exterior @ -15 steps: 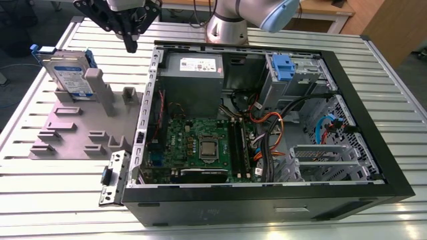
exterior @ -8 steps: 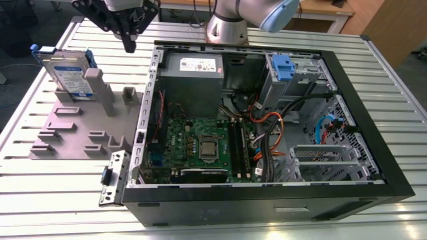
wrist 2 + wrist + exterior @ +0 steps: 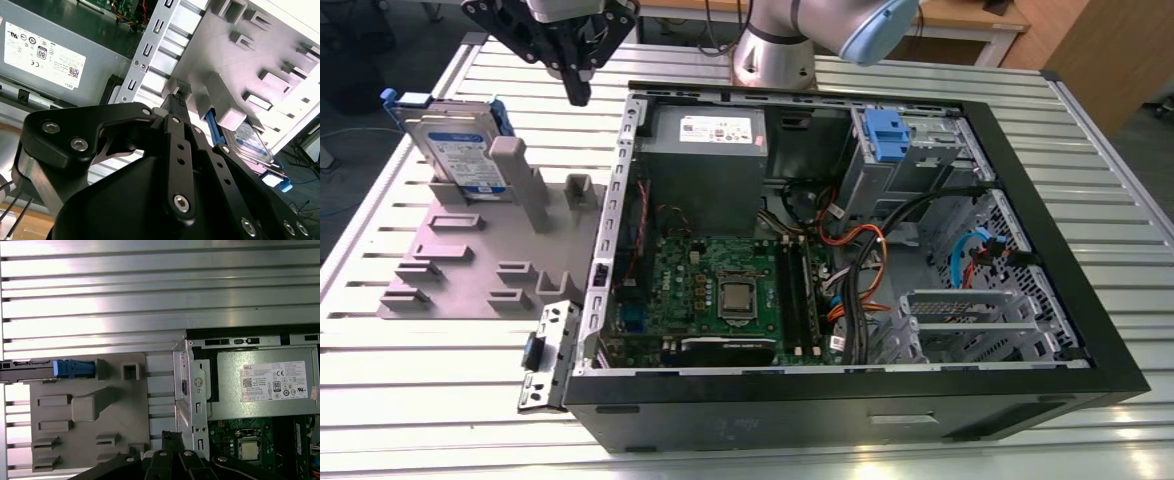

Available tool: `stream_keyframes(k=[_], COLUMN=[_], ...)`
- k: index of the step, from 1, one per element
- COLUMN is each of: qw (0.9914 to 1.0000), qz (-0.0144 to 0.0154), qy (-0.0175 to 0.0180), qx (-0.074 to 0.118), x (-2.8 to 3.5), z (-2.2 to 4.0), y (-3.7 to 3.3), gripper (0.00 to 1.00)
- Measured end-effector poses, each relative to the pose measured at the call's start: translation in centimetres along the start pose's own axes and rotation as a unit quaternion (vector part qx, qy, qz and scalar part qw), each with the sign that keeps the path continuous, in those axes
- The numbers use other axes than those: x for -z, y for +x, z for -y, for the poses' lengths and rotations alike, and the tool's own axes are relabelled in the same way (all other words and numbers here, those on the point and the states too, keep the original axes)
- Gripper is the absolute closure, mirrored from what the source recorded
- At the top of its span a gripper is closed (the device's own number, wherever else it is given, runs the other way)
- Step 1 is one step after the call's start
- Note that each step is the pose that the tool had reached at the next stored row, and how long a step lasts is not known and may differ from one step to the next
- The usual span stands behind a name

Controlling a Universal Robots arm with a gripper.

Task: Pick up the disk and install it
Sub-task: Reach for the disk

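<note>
- Since the disk (image 3: 458, 150) stands on edge in the grey fixture (image 3: 480, 250), far on the exterior view's left, its top edge is free for grasping.
- Gripper (image 3: 576, 88) hovers just right, jaws clenched, empty.
- Computer case (image 3: 854, 415) lies open, probably for access.

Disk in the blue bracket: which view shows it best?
Exterior view: the disk stands upright in the grey holder, label face and blue bracket in plain sight. The second wrist view shows part of the disk, behind a holder post. The first wrist view shows the disk edge-on, a thin strip with a blue end.
</note>
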State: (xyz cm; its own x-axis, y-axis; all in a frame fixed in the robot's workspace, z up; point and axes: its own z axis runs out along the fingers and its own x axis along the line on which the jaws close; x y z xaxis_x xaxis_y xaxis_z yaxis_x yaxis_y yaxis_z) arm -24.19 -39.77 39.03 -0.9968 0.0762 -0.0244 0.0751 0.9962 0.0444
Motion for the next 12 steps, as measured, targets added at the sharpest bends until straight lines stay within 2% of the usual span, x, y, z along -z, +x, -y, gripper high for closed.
stream_keyframes(k=[5,9,12], qw=[1.00000,1.00000,1.00000], qz=[0.0000,0.0000,0.0000], qy=[0.0000,0.0000,0.0000], qx=[0.000,0.000,0.000], x=[0.00,0.00,-0.04], z=[0.01,0.00,-0.46], y=[0.05,0.37,0.57], gripper=[0.89,0.89,0.89])
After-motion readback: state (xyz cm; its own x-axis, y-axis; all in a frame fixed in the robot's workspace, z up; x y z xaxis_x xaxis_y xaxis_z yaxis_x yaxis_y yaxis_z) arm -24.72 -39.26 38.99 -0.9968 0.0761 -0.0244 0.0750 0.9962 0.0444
